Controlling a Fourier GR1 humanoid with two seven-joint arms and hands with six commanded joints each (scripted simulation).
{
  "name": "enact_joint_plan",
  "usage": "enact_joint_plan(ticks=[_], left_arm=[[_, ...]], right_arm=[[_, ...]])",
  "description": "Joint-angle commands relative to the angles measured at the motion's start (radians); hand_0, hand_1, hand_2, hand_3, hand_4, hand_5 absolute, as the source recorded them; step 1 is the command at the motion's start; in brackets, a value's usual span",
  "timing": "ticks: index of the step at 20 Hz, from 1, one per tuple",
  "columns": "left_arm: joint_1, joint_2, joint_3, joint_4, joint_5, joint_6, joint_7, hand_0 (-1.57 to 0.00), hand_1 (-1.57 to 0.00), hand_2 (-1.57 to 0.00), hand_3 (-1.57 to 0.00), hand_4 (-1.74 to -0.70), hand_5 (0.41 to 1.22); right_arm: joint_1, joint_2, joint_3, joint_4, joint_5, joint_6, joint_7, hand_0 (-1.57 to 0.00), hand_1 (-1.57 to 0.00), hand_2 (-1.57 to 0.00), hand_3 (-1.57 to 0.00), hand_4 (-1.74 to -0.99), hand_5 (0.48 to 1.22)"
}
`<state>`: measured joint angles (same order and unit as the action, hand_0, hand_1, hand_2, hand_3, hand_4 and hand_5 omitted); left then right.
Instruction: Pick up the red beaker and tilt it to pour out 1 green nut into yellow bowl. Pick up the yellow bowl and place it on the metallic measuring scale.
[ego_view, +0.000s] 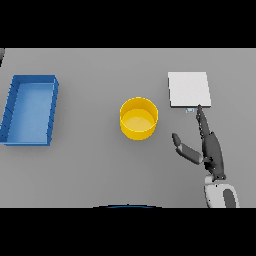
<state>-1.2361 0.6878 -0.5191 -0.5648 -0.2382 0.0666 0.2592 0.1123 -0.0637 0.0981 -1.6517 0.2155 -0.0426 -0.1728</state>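
Note:
The yellow bowl (138, 118) stands upright near the middle of the grey table, and I cannot make out anything inside it. To its upper right lies the metallic measuring scale (188, 89), a flat pale square plate. My right hand (210, 150) is open at the lower right, fingers straight and pointing up toward the scale's front edge, the thumb spread left toward the bowl. It is apart from the bowl and holds nothing. No red beaker shows in the head view. My left hand does not show.
A blue rectangular tray (31, 109) lies at the far left of the table. Grey tabletop lies between the tray and the bowl.

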Motion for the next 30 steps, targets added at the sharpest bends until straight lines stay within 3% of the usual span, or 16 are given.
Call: enact_joint_plan(ticks=[1,7,10,15,18,20,21,22,23,24,26,28,30], left_arm=[[0.051,0.018,0.017,-0.057,0.033,0.042,0.035,-1.57,-1.57,-1.57,-1.45,-1.74,1.221],[0.4,0.102,0.039,-0.399,0.186,0.253,0.273,-1.57,-1.57,-1.57,-1.45,-1.74,1.221],[0.536,0.133,0.026,-0.528,0.224,0.332,0.302,-1.57,-1.57,-1.57,-1.45,-1.74,1.221],[0.643,0.134,0.0,-0.6,0.271,0.422,0.349,-1.57,-1.57,-1.57,-1.51,-1.74,1.221],[0.658,0.121,-0.039,-0.587,0.291,0.457,0.35,-1.57,-1.57,-1.57,-1.54,-1.74,1.117],[0.657,0.145,-0.071,-0.566,0.315,0.46,0.35,-1.57,-1.57,-1.57,-1.55,-1.74,0.967],[0.646,0.15,-0.095,-0.565,0.318,0.45,0.349,-1.57,-1.57,-1.57,-1.55,-1.67,0.908],[0.647,0.155,-0.103,-0.573,0.317,0.434,0.352,-1.57,-1.57,-1.57,-1.5,-1.53,0.865],[0.647,0.155,-0.103,-0.572,0.306,0.426,0.351,-1.56,-1.45,-1.43,-1.36,-1.37,0.83],[0.672,0.176,-0.108,-0.624,0.345,0.363,0.349,-1.46,-1.18,-1.19,-1.13,-1.23,0.803],[0.681,0.219,-0.113,-0.662,0.416,0.257,0.351,-0.93,-0.76,-0.77,-0.72,-1.03,0.758],[0.694,0.23,-0.127,-0.69,0.435,0.214,0.35,-0.6,-0.48,-0.49,-0.46,-0.92,0.723],[0.693,0.245,-0.116,-0.699,0.459,0.193,0.351,-0.38,-0.31,-0.31,-0.3,-0.85,0.698]], right_arm=[[0.0,0.001,0.004,-0.009,0.005,-0.001,0.007,0.0,0.0,0.0,0.0,-1.212,0.604],[-0.011,-0.027,0.0,-0.008,0.011,0.01,0.03,0.0,0.0,0.0,0.0,-1.206,0.653],[0.0,-0.017,0.017,-0.015,0.025,0.008,0.029,0.0,0.0,0.0,0.0,-1.215,0.664],[0.003,-0.021,0.016,-0.021,0.03,0.005,0.024,0.0,0.0,0.0,0.0,-1.217,0.666],[-0.01,-0.029,0.009,-0.018,0.031,0.002,0.035,0.0,0.0,0.0,0.0,-1.207,0.665],[0.009,-0.023,0.013,-0.019,0.028,0.003,0.012,0.0,0.0,0.0,0.0,-1.205,0.664],[0.01,-0.023,0.015,-0.02,0.03,0.004,0.005,0.0,0.0,0.0,0.0,-1.202,0.667],[0.01,-0.022,0.016,-0.019,0.033,0.001,0.009,0.0,0.0,0.0,0.0,-1.197,0.664],[0.01,-0.022,0.016,-0.019,0.033,0.001,0.009,0.0,0.0,0.0,0.0,-1.192,0.663],[0.011,-0.021,0.015,-0.02,0.024,0.008,0.012,0.0,0.0,0.0,0.0,-1.188,0.663],[0.011,-0.013,0.018,-0.013,0.032,-0.003,0.006,0.0,0.0,0.0,0.0,-1.185,0.665],[0.02,-0.021,0.019,-0.03,0.039,-0.003,0.01,0.0,0.0,0.0,0.0,-1.182,0.667],[0.031,-0.019,0.026,-0.038,0.038,0.003,0.015,0.0,0.0,0.0,0.0,-1.187,0.667]])
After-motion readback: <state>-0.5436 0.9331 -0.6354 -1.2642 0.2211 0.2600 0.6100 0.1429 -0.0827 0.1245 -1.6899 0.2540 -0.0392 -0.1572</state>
